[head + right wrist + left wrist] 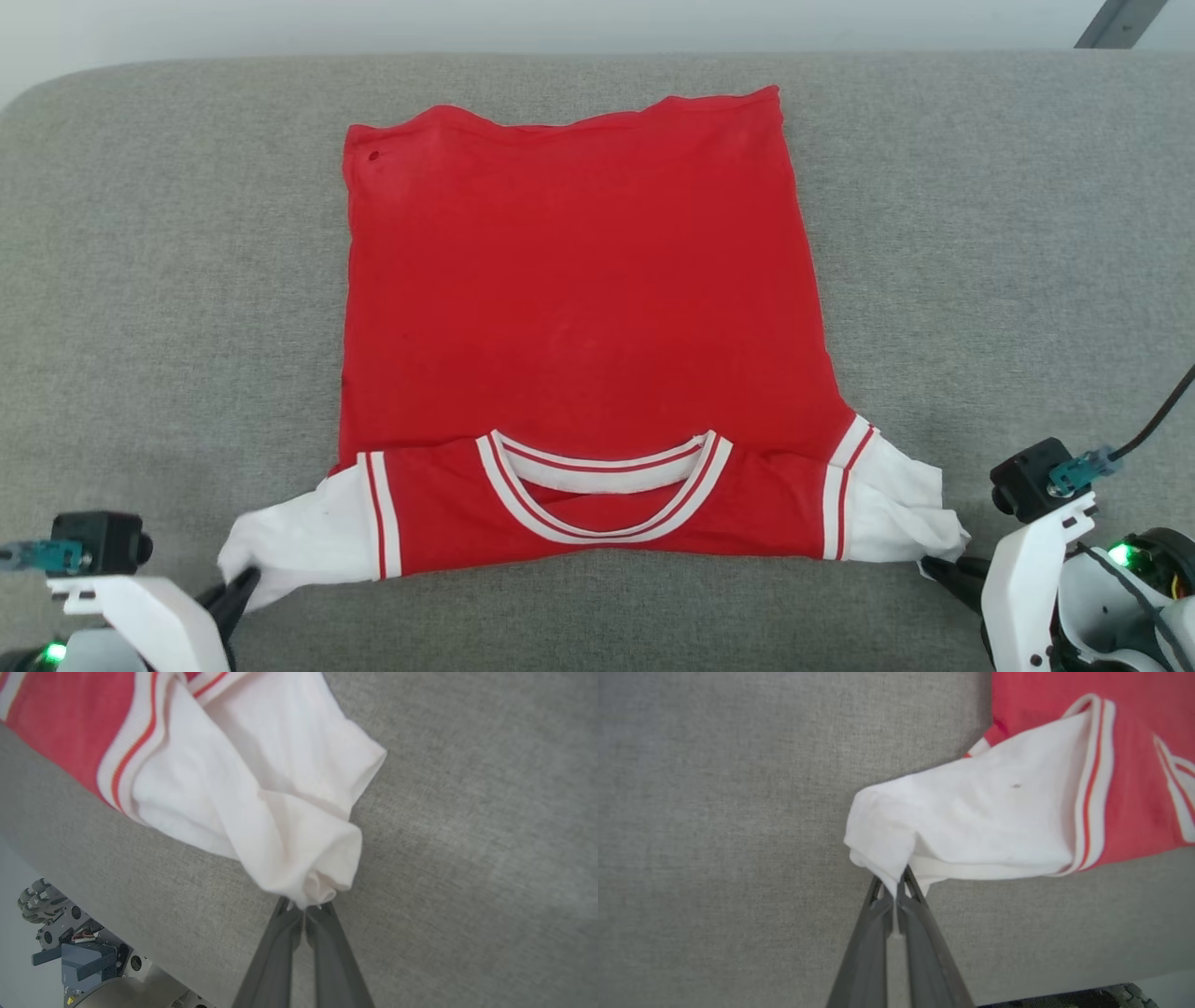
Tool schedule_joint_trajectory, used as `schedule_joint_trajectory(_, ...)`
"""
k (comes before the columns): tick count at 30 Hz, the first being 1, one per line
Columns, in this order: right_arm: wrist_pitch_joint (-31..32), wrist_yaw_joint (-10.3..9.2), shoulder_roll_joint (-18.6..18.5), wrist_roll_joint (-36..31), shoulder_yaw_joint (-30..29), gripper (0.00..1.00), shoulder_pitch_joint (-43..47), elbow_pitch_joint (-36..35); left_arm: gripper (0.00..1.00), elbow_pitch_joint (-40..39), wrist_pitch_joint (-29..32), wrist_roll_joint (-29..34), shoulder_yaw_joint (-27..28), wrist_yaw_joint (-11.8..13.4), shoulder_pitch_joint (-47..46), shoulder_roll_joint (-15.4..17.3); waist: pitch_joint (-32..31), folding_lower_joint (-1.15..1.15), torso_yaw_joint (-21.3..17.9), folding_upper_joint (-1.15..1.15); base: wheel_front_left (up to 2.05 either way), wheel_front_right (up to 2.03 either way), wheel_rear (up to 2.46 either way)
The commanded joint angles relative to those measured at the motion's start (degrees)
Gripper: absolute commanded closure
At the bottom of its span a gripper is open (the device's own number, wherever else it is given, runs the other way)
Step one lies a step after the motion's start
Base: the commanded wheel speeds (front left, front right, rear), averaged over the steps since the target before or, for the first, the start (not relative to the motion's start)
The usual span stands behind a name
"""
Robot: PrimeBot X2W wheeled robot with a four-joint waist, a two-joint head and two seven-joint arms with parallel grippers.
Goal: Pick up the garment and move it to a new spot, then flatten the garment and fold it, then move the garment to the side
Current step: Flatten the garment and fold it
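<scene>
Head view: left gripper at the near left, closed on the tip of the white left sleeve. Right gripper is at the near right, closed on the bunched tip of the white right sleeve. A black cable runs off by the right arm.

Left wrist view backs this up: fingers pressed together, with a thin fold of white cloth pinched between them (tiny speck on the sleeve further up). Right wrist view is the same, with crumpled white cloth caught at the tips. The robot base shows past the cushion edge at the lower left.

Both sleeves are drawn outward and toward the near edge, resting on the grey cushion.

The garment lies flat mid-cushion, neck end nearest the robot. The striped collar is centred in the near red band, between the two striped sleeve trims. Past that band the red body is smooth and plain (a few faint creases).

The hem is at the far end, slightly wavy, with a small dark spot near its far-left corner. Behind the cushion is a pale wall, with a grey bar at the top right.
</scene>
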Motion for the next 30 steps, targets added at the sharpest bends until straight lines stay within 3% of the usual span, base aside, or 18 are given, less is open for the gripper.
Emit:
schedule_joint_trajectory(1, 0.65, 0.0, 1.04, -0.44, 0.21, 0.44, 1.12, 0.18, 1.0, 0.18, -0.62, 0.29, 0.39, -0.33, -0.98, -0.3, -0.03, 0.0, 0.07, 0.0, 0.0, 0.0, 0.0)
schedule_joint_trajectory(2, 1.09, 0.0, 1.36, -0.85, -0.6, 0.03, 1.14, -0.35, 1.0, 0.38, -1.14, 0.52, 0.61, -0.64, -1.25, -0.63, -0.04, 0.0, 0.15, 0.0, 0.0, 0.0, 0.0)
schedule_joint_trajectory(3, 1.51, 0.0, 1.64, -1.24, -1.51, 0.0, 1.1, -1.25, 1.0, 0.5, -1.53, 0.76, 0.62, -0.98, -1.57, -0.93, 0.0, 0.0, 0.27, 0.0, 0.0, 0.0, 0.0)
schedule_joint_trajectory(12, 7.36, 0.0, 4.98, -5.82, -10.02, 0.0, -1.51, -12.45, 1.0, 1.25, -2.52, 3.44, 0.07, -3.4, -4.47, -3.0, 1.73, 0.0, 1.6, 0.0, 0.0, 0.0, 0.0)
schedule_joint_trajectory(18, 8.67, 0.0, 8.69, -9.31, -12.91, 0.0, -9.27, -15.71, 1.0, 1.62, -2.1, 4.7, -0.65, -4.63, -6.99, -4.85, 3.67, 0.0, 3.02, 0.0, 0.0, 0.0, 0.0)
schedule_joint_trajectory(24, 5.36, 0.0, 11.58, -13.06, -13.95, 0.0, -20.77, -10.41, 1.0, 2.6, -1.32, 6.54, -1.55, -5.87, -10.3, -7.21, 5.71, 0.0, 5.61, 0.0, 0.0, 0.0, 0.0)
schedule_joint_trajectory(30, 0.77, 0.0, 12.66, -15.61, -13.28, 0.0, -31.98, 1.6, 1.0, 4.44, -0.65, 7.7, -2.49, -7.48, -13.03, -9.45, 8.01, 0.0, 8.41, 0.0, 0.0, 0.0, 0.0)
